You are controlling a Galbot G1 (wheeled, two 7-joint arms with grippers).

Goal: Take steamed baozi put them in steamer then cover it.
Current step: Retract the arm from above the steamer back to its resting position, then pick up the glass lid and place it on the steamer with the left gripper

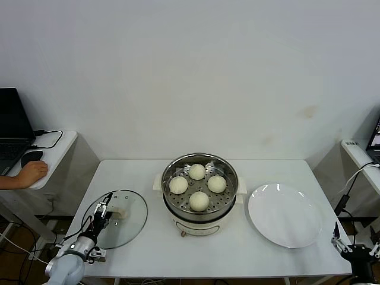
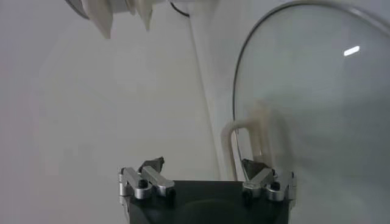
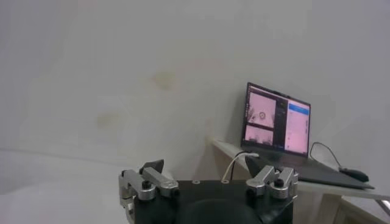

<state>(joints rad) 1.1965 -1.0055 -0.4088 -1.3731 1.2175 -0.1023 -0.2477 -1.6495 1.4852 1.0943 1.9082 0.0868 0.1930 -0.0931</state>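
Note:
Four cream-white baozi (image 1: 197, 171) (image 1: 178, 184) (image 1: 217, 183) (image 1: 199, 200) sit inside the shiny steel steamer (image 1: 228, 168) on its cream pot base at the table's centre. The steamer is uncovered. The clear glass cover (image 1: 133, 228) lies flat on the table to the steamer's left, with its cream handle (image 1: 122, 212) upward. My left gripper (image 1: 105, 206) is open just left of that handle, over the cover's rim. In the left wrist view the gripper (image 2: 203, 165) is open and empty, with the handle (image 2: 234, 143) close ahead and the glass (image 2: 304, 109) beyond. My right gripper (image 1: 354, 238) (image 3: 203, 165) is open and empty, parked off the table's front right corner.
A flat white plate (image 1: 285, 215) lies right of the steamer. A side desk at the left holds a laptop (image 1: 12, 127), a mouse and a person's hand (image 1: 29, 173). Another laptop (image 3: 277, 119) stands on a shelf at the right. Cables hang by both sides.

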